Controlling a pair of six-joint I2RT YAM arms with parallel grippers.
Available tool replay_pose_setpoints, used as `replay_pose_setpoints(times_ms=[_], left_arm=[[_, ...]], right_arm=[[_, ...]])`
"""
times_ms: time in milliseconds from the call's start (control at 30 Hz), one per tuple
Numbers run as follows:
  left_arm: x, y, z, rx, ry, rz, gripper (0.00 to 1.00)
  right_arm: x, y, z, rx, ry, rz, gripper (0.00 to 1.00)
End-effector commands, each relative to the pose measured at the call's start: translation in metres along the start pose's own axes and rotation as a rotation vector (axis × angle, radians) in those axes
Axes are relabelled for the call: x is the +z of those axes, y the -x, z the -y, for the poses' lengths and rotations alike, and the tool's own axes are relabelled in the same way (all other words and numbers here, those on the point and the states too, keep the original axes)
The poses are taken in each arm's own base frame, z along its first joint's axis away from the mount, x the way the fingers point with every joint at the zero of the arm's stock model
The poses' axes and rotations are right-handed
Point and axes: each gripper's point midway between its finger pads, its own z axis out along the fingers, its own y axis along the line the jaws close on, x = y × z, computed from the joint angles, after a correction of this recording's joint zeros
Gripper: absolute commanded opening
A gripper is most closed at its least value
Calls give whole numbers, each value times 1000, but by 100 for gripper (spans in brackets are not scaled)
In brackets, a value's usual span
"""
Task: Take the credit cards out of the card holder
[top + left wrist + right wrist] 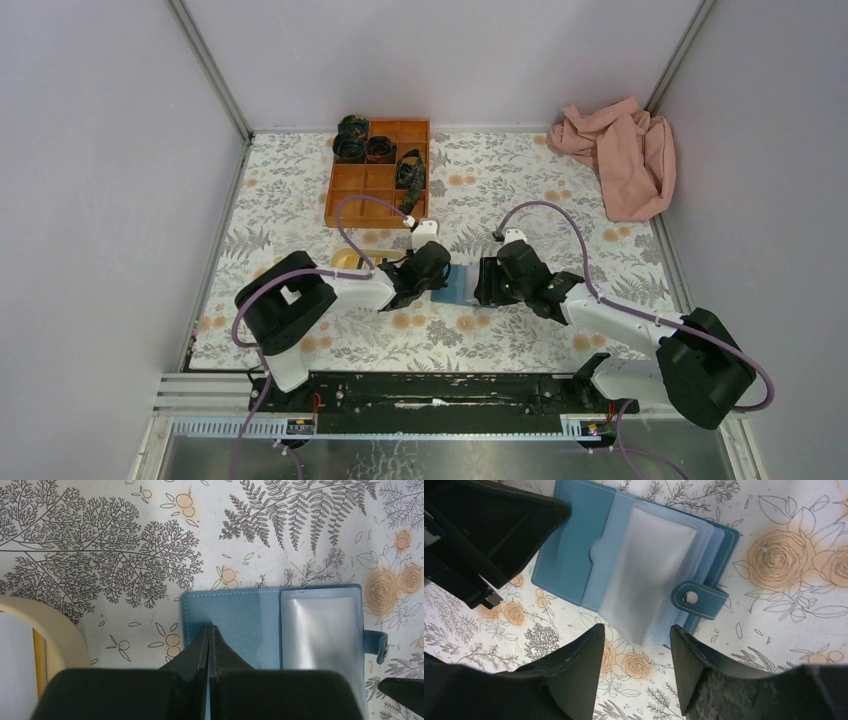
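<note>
The light-blue card holder [460, 284] lies open on the floral table between my two grippers. In the left wrist view its blue inner cover [235, 615] and frosted clear sleeves [320, 630] show. My left gripper [209, 630] is shut, its tips over the cover's left part; I cannot tell if they touch it. In the right wrist view the holder [569, 545] has its sleeves [649, 570] fanned up and a snap strap [699, 599]. My right gripper [636, 632] is open, just short of the sleeves' near edge. No credit cards show; the sleeves look frosted.
A yellow oval tray [350, 260] sits just left of the left gripper and shows in the left wrist view [45, 625]. An orange divided box [380, 170] with dark items stands at the back. A pink cloth [620, 150] lies at the back right.
</note>
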Motion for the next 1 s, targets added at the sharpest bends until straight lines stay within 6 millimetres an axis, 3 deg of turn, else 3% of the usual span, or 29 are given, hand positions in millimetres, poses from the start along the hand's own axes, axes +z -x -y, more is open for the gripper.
replay_pose_setpoints(times_ms=[0, 400, 967], left_arm=[[8, -15, -8, 32, 17, -37, 0], [12, -20, -4, 38, 4, -66, 0], [9, -18, 0, 33, -14, -66, 0]], right_arm=[[4, 27, -17, -7, 48, 57, 59], [13, 18, -11, 0, 25, 40, 58], [21, 50, -56, 7, 156, 53, 58]])
